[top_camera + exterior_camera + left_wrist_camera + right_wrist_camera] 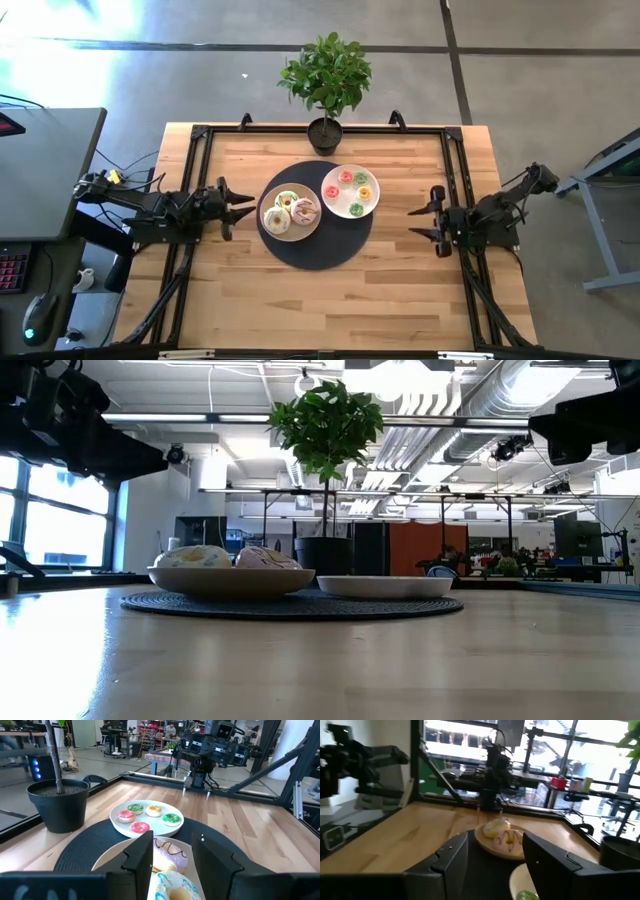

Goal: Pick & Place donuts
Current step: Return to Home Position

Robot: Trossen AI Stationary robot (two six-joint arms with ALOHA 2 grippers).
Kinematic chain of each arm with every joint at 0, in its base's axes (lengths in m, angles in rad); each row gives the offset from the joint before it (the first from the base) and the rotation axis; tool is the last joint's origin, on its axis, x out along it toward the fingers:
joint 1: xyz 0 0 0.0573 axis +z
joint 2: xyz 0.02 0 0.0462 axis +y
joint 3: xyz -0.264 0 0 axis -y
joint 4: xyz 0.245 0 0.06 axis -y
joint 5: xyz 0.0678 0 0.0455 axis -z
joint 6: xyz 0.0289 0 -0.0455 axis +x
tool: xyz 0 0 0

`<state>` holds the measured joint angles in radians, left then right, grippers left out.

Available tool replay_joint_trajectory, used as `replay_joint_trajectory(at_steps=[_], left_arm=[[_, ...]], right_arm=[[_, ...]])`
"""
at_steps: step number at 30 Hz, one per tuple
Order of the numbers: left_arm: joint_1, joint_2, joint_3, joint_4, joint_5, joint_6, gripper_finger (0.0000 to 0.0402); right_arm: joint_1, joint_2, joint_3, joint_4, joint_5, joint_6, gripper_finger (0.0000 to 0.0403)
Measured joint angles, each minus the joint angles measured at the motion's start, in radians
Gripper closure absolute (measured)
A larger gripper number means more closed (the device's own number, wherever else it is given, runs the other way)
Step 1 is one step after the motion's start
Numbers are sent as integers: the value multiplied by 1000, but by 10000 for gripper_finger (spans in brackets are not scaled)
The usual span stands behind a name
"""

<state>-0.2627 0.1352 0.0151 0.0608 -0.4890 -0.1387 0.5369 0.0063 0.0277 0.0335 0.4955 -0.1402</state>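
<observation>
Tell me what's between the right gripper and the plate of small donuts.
Nothing; the high view shows only bare table between the right gripper and the plate.

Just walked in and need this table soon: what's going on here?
Nothing is being handled. The left gripper and right gripper hang open and empty at either side of the table. Three big donuts lie on the left plate, five tiny donuts on the right plate, both plates on a dark round mat.

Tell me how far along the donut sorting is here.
Done: three larger donuts sit on the left plate, five tiny donuts on the right plate. In hand: nothing; left gripper and right gripper are open, empty, beside the mat. Left: no loose donut shows, so probably only homing remains.
</observation>
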Motion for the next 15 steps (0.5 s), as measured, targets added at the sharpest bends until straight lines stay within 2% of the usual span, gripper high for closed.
replay_joint_trajectory(at_steps=[6,15], left_arm=[[-6,0,0,0,5,0,268],[-6,0,0,0,6,0,268]], right_arm=[[0,0,-15,32,-117,-40,217],[0,0,-18,40,-76,-80,217]])
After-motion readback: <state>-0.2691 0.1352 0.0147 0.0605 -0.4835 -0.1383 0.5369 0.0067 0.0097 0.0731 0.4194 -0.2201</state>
